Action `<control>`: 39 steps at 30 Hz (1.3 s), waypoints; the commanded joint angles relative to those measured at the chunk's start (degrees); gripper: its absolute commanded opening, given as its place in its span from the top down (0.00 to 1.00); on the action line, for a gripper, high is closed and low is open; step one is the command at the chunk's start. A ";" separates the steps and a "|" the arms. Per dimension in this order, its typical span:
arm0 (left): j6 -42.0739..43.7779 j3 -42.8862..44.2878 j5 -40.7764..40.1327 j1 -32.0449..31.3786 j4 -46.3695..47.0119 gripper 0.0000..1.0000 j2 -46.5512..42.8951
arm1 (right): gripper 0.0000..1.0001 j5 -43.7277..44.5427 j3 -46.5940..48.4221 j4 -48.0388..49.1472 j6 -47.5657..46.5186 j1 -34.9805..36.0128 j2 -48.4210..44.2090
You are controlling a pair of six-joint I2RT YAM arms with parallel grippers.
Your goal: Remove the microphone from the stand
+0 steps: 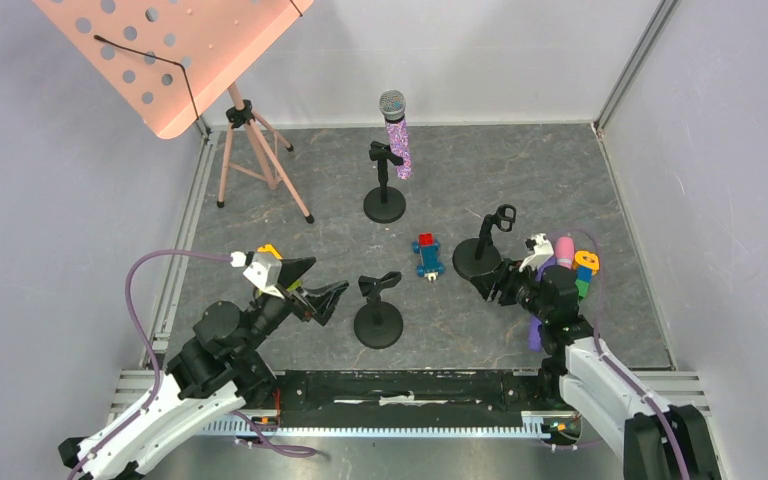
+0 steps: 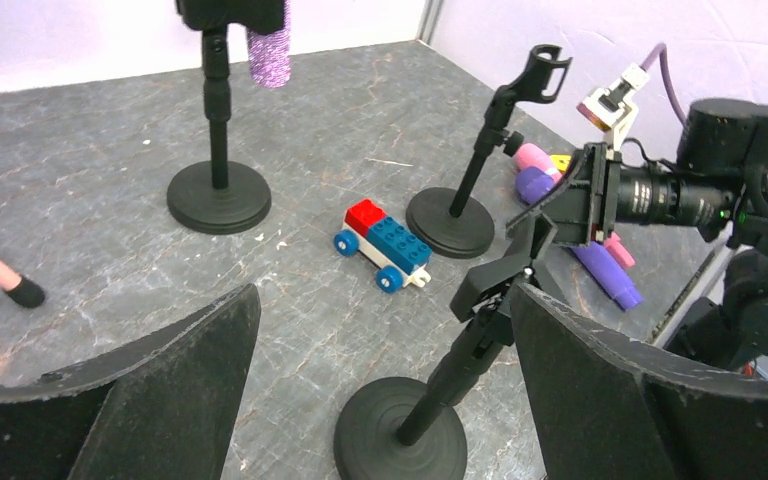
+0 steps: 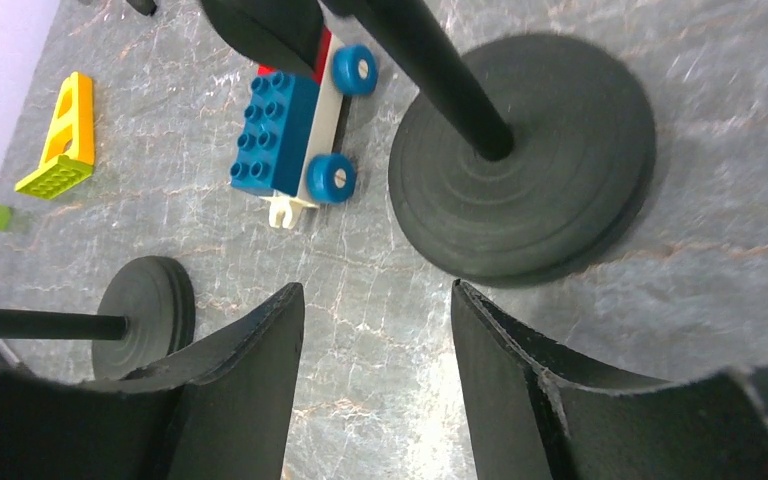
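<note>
Jaws of the left gripper [image 1: 322,280] stand wide, with nothing between them. Just ahead of it is a short black stand [image 1: 378,322] whose clip holds nothing. Beyond that, ahead and slightly to the right, lies a toy car [image 1: 427,257] of red and blue bricks on blue wheels.

The right gripper [image 1: 495,283] hangs low, its jaws partly apart and gripping nothing. Just ahead of it is a second black stand [image 1: 477,257], its clip also holding nothing, with the toy car just left of that base. Coloured toys [image 1: 575,262] are heaped close beside the right gripper, on its right.

Far ahead of both grippers, the microphone [image 1: 396,135], purple-bodied with a grey mesh head, sits head up in the clip of the third stand [image 1: 384,203]. A pink music stand [image 1: 170,50] rises farthest off, to the left.
</note>
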 commanded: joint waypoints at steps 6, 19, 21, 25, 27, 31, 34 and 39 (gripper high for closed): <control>-11.44 -0.26 -10.12 0.21 -5.23 0.00 -1.04 | 0.38 4.92 -4.42 19.17 14.57 7.95 7.70; -21.66 -5.62 -7.31 0.21 -4.03 0.00 -2.73 | 0.29 13.69 -3.22 28.44 16.19 10.23 19.95; -21.95 -7.06 -4.63 0.21 -2.57 0.00 -3.41 | 0.28 13.08 -1.67 29.05 15.78 9.60 23.25; -23.38 -9.25 -1.86 0.21 -2.00 0.00 -5.04 | 0.28 12.37 -1.52 36.84 16.81 7.31 29.40; -24.41 -10.45 -0.81 0.21 -1.53 0.00 -5.63 | 0.28 12.27 -1.18 40.09 17.45 5.90 32.56; -25.54 -11.95 2.55 0.23 0.04 0.00 -4.89 | 0.27 9.68 1.92 45.31 17.94 2.76 40.72; -25.14 -12.60 6.10 0.23 2.57 0.00 -2.18 | 0.28 2.26 3.66 53.30 21.16 0.21 47.35; -22.25 -12.80 12.14 0.15 6.57 0.00 5.43 | 0.28 -5.18 -0.30 73.53 29.11 -0.59 51.46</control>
